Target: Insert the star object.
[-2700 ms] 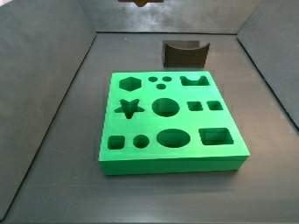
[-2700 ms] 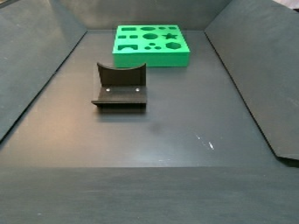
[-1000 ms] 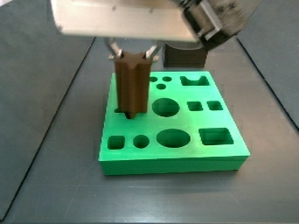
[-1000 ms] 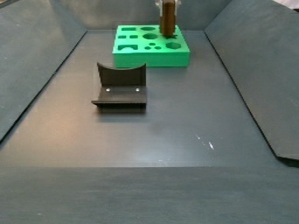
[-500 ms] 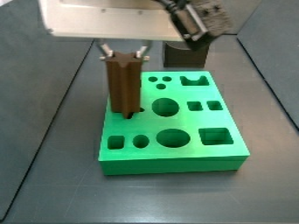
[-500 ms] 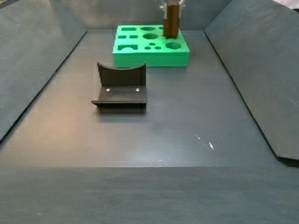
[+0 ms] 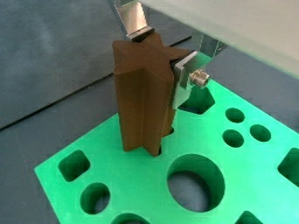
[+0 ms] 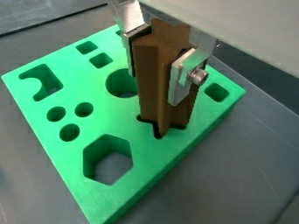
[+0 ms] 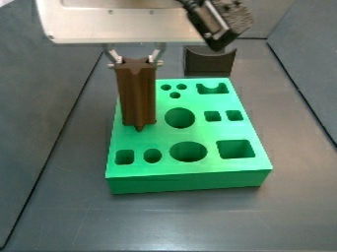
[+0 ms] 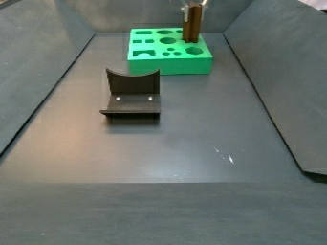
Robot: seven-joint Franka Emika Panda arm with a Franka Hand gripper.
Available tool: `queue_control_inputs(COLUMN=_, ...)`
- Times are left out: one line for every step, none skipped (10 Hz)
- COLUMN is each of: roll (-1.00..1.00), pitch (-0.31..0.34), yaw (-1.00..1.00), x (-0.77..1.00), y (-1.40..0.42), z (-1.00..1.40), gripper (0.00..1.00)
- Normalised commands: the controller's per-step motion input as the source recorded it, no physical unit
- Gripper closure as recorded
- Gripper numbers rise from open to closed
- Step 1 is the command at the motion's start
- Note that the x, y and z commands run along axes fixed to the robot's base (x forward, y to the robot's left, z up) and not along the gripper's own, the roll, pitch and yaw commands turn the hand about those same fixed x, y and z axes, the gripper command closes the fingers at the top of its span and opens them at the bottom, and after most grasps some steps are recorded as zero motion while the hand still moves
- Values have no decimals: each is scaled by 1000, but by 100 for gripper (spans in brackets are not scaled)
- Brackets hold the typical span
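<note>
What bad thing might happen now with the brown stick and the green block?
The tool holds the tall dark-brown star-shaped peg upright, its lower end at the star hole in the green block with shaped holes. If its points are turned off the hole's points, it may jam, or pushing may shove the block.

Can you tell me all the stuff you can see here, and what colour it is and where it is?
star object: one, dark brown, upright in the hand, its lower end at the star-shaped hole of the green block.
green block: one, bright green with shaped holes, on the floor at the far end of the bin in a side view.
fixture: one, dark L-shaped bracket on a base plate, on the floor apart from the green block.
hand: one, silver fingers with dark pads, shut on the star object above the green block.
</note>
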Motion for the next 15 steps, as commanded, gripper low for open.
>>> queue_control_inputs(roll=236, pitch=0, yaw=211, x=106, y=51, z=-569, gripper=100)
queue_control_inputs(roll=307, pitch=0, yaw=191, x=-3, y=43, z=-646, gripper=100)
queue_control_inputs(roll=234, pitch=0, yaw=0, x=-271, y=129, z=-497, gripper=100)
queue_control_inputs(roll=216, pitch=39, yaw=-77, x=-194, y=203, z=-389, gripper=100)
queue_control_inputs(roll=233, pitch=31, yaw=-40, x=-189, y=186, z=-326, gripper=100)
queue_control_inputs(roll=304, pitch=-10, yaw=0, x=-223, y=0, z=-540, gripper=100)
queue_control_inputs(roll=217, pitch=-163, yaw=60, x=-151, y=-49, z=-780, gripper=100)
queue_control_inputs(roll=229, pitch=-133, yaw=0, x=-154, y=-97, z=-837, gripper=100)
queue_control_inputs(roll=246, pitch=-140, yaw=0, x=-131, y=-77, z=-800, gripper=100)
queue_control_inputs(roll=260, pitch=-159, yaw=3, x=-94, y=-57, z=-754, gripper=100)
queue_control_inputs(roll=263, pitch=-161, yaw=0, x=0, y=-120, z=-737, gripper=100)
queue_control_inputs(roll=147, pitch=-216, yaw=0, x=0, y=-254, z=-783, gripper=100)
queue_control_inputs(roll=94, pitch=-229, yaw=9, x=0, y=-329, z=-797, gripper=100)
queue_control_inputs(roll=-126, pitch=-199, yaw=0, x=71, y=-26, z=-663, gripper=100)
queue_control_inputs(roll=-294, pitch=-167, yaw=-69, x=171, y=134, z=-497, gripper=100)
